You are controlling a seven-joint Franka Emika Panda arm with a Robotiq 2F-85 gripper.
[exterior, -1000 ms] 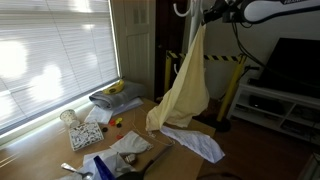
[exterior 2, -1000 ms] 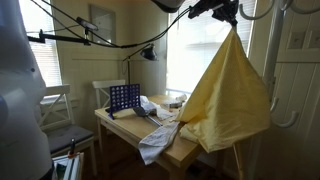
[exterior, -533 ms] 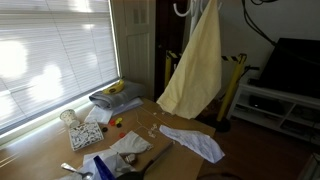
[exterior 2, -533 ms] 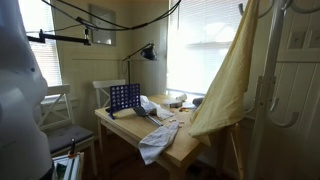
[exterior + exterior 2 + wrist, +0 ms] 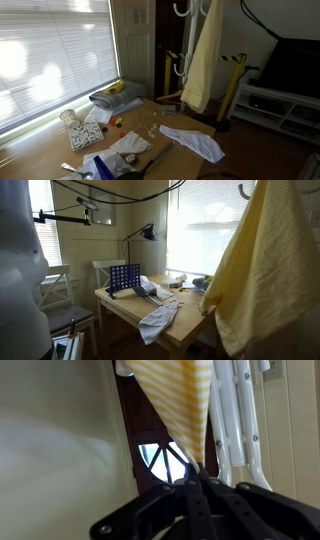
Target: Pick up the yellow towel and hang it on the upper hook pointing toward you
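Observation:
The yellow towel (image 5: 203,55) hangs full length from above the frame, beside a white coat stand with hooks (image 5: 181,9). It also fills the near side of an exterior view (image 5: 268,270), close to a white hook (image 5: 243,192). In the wrist view my gripper (image 5: 190,478) is shut on a corner of the yellow striped towel (image 5: 180,390), next to the white stand's poles (image 5: 232,420). The gripper itself is out of frame in both exterior views.
A wooden table (image 5: 50,150) holds a white cloth (image 5: 195,142), folded cloths (image 5: 112,98), papers and small items. An exterior view shows a blue grid game (image 5: 124,277) on the table and a lamp (image 5: 148,232) behind it. A dark TV (image 5: 295,65) stands behind.
The towel has been lifted higher and carried toward the coat stand; it now hangs narrower and straighter. The arm has left the top of both exterior views.

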